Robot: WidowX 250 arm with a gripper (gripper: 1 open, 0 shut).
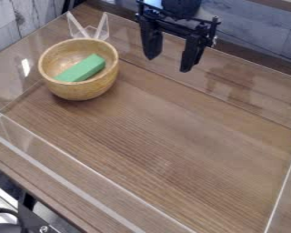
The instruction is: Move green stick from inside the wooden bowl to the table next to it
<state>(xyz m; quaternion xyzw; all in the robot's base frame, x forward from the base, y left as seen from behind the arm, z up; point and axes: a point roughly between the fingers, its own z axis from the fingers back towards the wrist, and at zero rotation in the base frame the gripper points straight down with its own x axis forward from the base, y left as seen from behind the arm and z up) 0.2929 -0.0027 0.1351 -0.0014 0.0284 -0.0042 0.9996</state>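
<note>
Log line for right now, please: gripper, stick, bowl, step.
gripper: open, above table | green stick: inside wooden bowl, not held | step: pick not yet made

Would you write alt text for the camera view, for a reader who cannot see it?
A green stick lies inside a round wooden bowl near the left edge of a brown wood-grain table. To the right, a black robot arm reaches in from the top, its open fingers pointing down above the table, holding nothing.
</note>
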